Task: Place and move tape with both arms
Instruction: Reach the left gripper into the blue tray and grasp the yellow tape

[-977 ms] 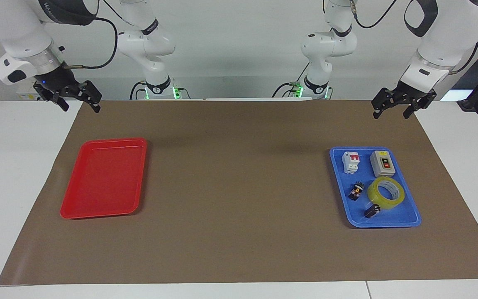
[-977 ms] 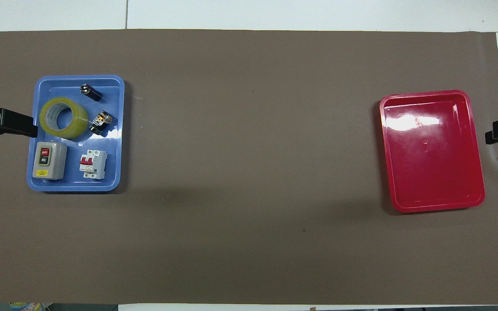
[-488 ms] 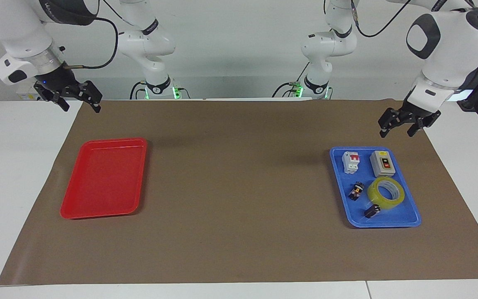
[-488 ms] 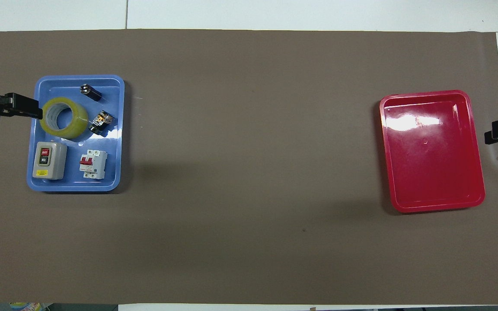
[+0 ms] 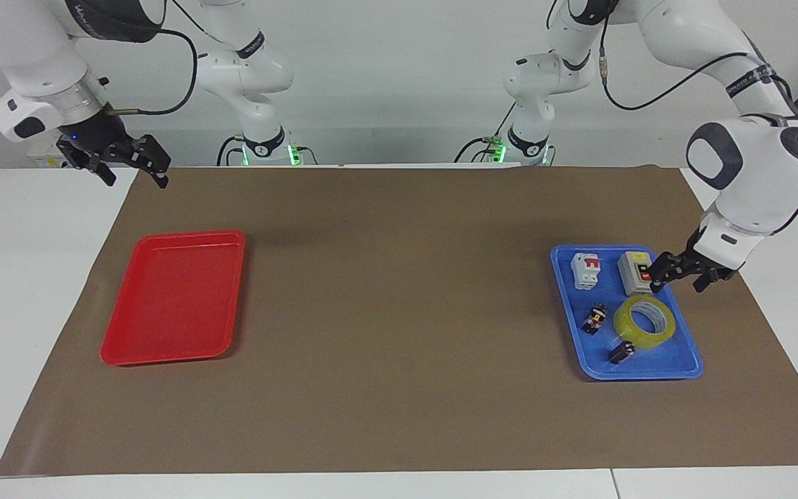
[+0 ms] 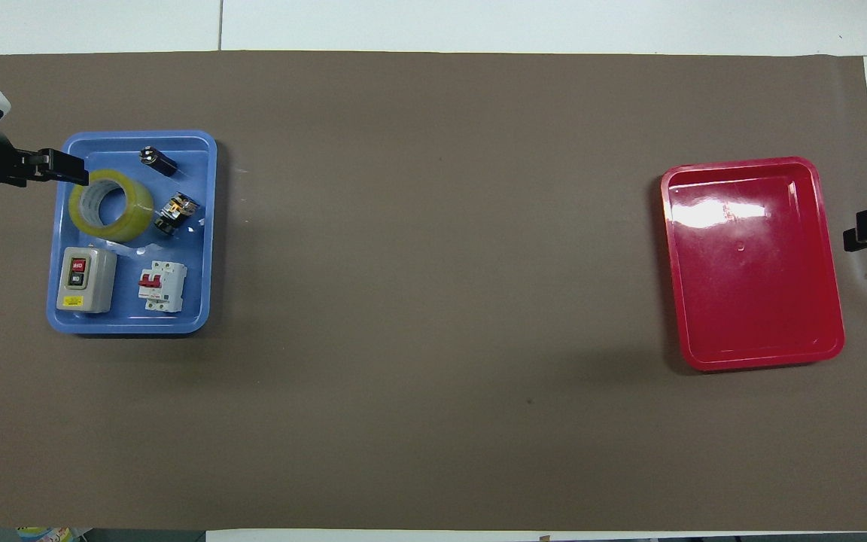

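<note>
Hovering over the blue tray's (image 5: 691, 355) outer rim, the left gripper (image 5: 680, 277) hangs with its fingers spread, well above the edge of the tape (image 5: 643, 319) and beside the grey switch box (image 5: 638, 272). In the facing view it sits at about 1 o'clock from the roll and is not touching it. The tape lies flat in the tray, at 6 o'clock from the grey switch box in that view. A white circuit breaker (image 5: 586, 270) sits at 9 o'clock from the box, and two small dark parts (image 5: 595, 318) (image 5: 621, 353) lie at 9 and 7 o'clock from the roll. The right gripper (image 5: 129, 166) waits, fingers spread, by the middle of the brown mat's (image 5: 399, 346) short side at the right arm's end, at 12 o'clock from the red tray (image 5: 176, 296) in the facing view.
</note>
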### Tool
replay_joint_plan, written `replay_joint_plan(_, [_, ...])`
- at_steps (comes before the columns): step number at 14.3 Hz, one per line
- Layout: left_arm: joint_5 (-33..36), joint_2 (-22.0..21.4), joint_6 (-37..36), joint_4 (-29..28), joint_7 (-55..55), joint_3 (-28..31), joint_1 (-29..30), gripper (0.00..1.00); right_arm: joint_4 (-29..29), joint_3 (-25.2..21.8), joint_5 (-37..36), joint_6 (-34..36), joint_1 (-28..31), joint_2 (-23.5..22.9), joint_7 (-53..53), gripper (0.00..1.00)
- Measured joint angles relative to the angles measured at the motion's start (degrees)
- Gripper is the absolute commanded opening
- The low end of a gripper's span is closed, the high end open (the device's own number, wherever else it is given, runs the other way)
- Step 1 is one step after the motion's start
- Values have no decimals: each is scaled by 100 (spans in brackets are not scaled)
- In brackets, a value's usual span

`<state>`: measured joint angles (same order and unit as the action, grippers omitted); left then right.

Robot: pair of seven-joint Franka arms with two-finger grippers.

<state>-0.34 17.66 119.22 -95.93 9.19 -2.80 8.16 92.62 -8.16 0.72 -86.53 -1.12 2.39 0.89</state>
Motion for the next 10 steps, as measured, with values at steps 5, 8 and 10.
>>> replay_joint_plan(5, [0, 394, 833, -445, 192, 2, 225, 91, 0, 1, 0, 0, 0, 0, 0, 100])
replay_joint_plan(8, [0, 448, 1195, -712, 207, -10, 224, 91, 12, 1, 0, 0, 0, 0, 0, 100])
replay_joint_plan(10, [0, 459, 1359, -827, 209, -11, 224, 91, 14, 1, 0, 0, 1, 0, 0, 100])
